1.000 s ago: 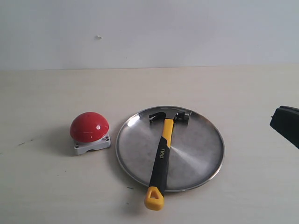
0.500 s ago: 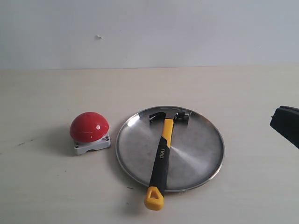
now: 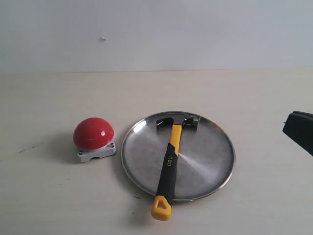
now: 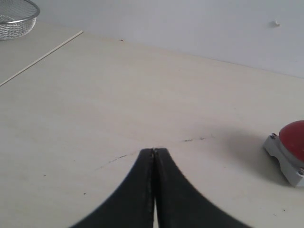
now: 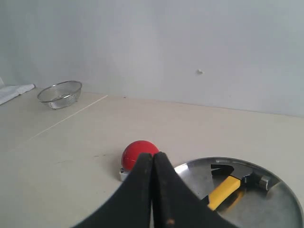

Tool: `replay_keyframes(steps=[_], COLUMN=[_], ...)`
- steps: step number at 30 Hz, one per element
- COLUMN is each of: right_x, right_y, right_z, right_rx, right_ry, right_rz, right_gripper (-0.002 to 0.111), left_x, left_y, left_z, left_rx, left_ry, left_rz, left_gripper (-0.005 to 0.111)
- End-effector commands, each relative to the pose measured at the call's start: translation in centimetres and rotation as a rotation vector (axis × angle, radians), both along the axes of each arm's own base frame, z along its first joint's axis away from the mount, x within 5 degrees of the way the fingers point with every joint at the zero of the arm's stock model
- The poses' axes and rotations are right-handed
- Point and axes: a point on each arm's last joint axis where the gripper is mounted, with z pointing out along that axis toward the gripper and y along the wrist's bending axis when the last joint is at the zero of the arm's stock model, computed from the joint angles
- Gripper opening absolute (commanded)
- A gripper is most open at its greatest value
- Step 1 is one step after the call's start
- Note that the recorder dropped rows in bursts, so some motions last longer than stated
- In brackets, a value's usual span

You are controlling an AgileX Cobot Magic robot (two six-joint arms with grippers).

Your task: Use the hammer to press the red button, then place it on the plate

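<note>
Jaws on both arms are pressed together with nothing between them. The left gripper (image 4: 154, 151) hangs over bare table (image 3: 58, 196), left of the glossy red dome button on its light grey square base (image 3: 93, 132). The right gripper (image 5: 153, 154) waits off to the right, looking across at the wide round stainless steel plate (image 3: 210, 156).

The small claw hammer with the dark head and black-and-yellow handle (image 3: 168, 164) lies across that plate. Its head sits at the far side and its yellow looped end pokes out over the near rim. The button stands just left of the plate, not touching it. A wire mesh basket (image 5: 59, 93) sits far off to the left.

From here I can't tell whether the button has been pressed. If not, the pickup looks like the right arm's job, as it is the closer one. It should open wide, come straight down and close across the black middle of the handle. Pushing on the rim could tip or slide the shiny plate. Lift the hammer well clear before swinging left, then bring the head down squarely on the top of the dome, since a glancing touch may slip off.
</note>
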Motion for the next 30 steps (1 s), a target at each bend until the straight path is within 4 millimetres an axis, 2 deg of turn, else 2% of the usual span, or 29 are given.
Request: replay_keyframes(steps=[1,5,10,14,22,27,30], right_x=[-0.2,-0.7,-1.4,-1.7,-1.7,-2.7,-2.9], right_y=[-0.1,-1.2,-3.3,-4.2,-4.4,-4.8,-5.8], right_z=[0.0,0.8,1.7,2.0,2.0,2.3,2.2], right_rx=[0.002,0.051,0.093,0.097,0.089,0.106,0.133], right_ry=[-0.016,-0.084,-0.199,-0.245,-0.249,-0.308,-0.299], right_rz=[0.0,-0.066,-0.276,-0.4,-0.438,-0.469,-0.575], right_gripper=[0.0,0.0,0.0,0.0,0.0,0.0,0.0], left_x=[0.0,0.0,0.0,0.0,0.0,0.0,0.0], left_y=[0.0,0.0,0.0,0.0,0.0,0.0,0.0], left_z=[0.0,0.0,0.0,0.0,0.0,0.0,0.0], left_rx=[0.007,0.007,0.007,0.007,0.007,0.007,0.007], left_ry=[-0.005,-0.005,-0.005,-0.005,-0.005,-0.005,-0.005], left_rz=[0.002,0.002,0.002,0.002,0.002,0.002,0.002], left_gripper=[0.0,0.0,0.0,0.0,0.0,0.0,0.0])
